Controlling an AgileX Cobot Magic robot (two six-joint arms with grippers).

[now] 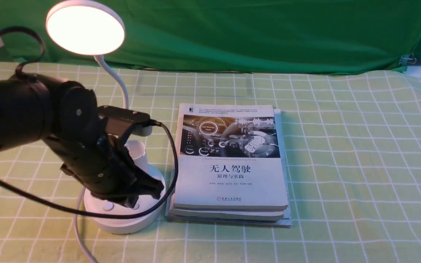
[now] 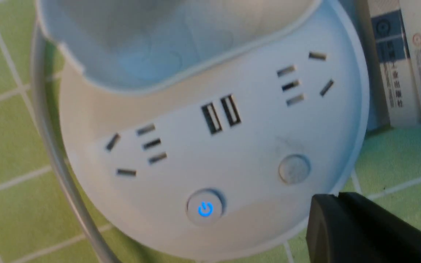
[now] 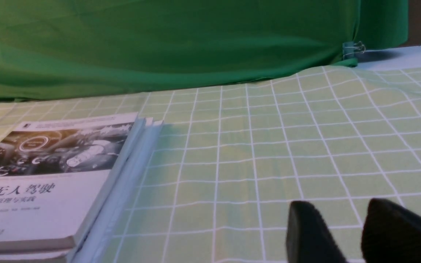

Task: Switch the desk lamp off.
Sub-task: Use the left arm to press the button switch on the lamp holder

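Note:
The white desk lamp is lit: its round disc head (image 1: pixel 85 28) glows at the far left on a thin bent neck (image 1: pixel 117 78). Its round base (image 1: pixel 122 223) carries sockets, a cup holder (image 2: pixel 166 40) and two buttons. The power button (image 2: pixel 205 209) glows blue; a plain button (image 2: pixel 294 168) sits beside it. My left gripper (image 1: pixel 148 191) is shut and empty, low over the base's front. In the left wrist view its tips (image 2: pixel 336 199) are at the base's rim, just beside the plain button. My right gripper (image 3: pixel 338 204) is open over bare cloth, away from the lamp.
A stack of books (image 1: pixel 232 164) lies right of the lamp base, close against it. The lamp's white cord (image 1: pixel 80 233) runs off the base toward the near edge. A green-checked cloth (image 1: pixel 360 164) covers the table, and a green backdrop (image 1: pixel 250 33) hangs behind it.

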